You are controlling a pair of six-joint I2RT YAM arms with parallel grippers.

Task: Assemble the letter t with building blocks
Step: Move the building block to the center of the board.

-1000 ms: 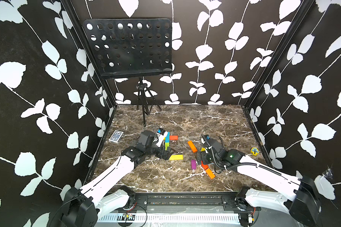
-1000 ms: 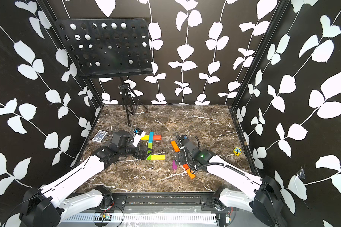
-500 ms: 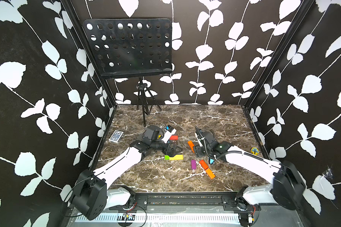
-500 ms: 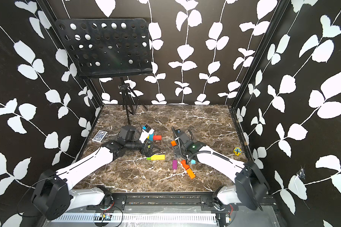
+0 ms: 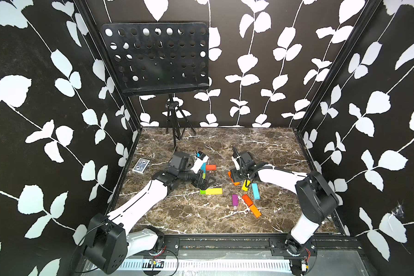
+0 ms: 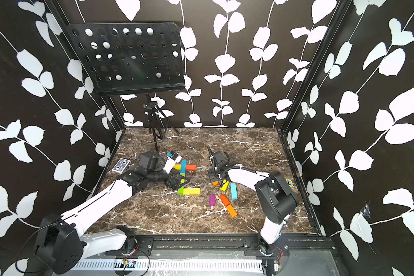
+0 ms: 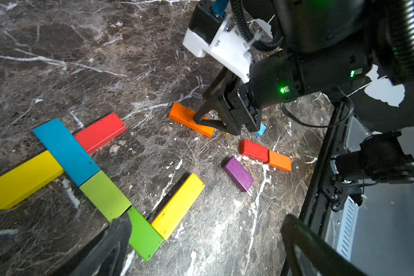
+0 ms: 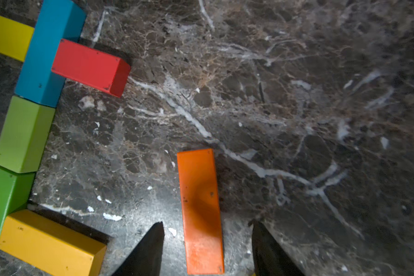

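**DESK:** What does the frame show?

**PHOTOGRAPHER:** The right tool [image 8: 208, 223] straddles an orange block [image 8: 200, 186] lying flat on the marble table [image 8: 296, 119]. Its jaws are partly drawn in, with bare stone showing on both sides of the block, so it is not yet gripping. The left tool [image 5: 205, 183], jaws spread wide and empty, hangs well above the foot of the letter.

**DESK:** And the letter itself?

**PHOTOGRAPHER:** It looks close to done, near mid-table on the left arm's side. A cyan block [image 7: 65, 153], lime green block [image 7: 104, 194] and green block [image 7: 145, 233] run end to end as the stem. A yellow block [image 7: 22, 181] and a red block [image 7: 99, 132] butt against the cyan as the crossbar. A second yellow block [image 7: 177, 205] hooks off the foot. Spares, a purple block [image 7: 238, 173] among them, lie loose nearer the right arm.

**DESK:** What could spoil it?

**PHOTOGRAPHER:** I see three risks.
- **Uneven gaps:** one jaw may land first and shove the glossy block askew.
- **Off-centre grip:** the jaws sit toward one end, so a lifted block could droop or slip.
- **The left tool:** one of its fingers [image 7: 118, 233] overlaps the green part of the stem in the left wrist view. It isn't touching, but a careless swing would scatter that line.
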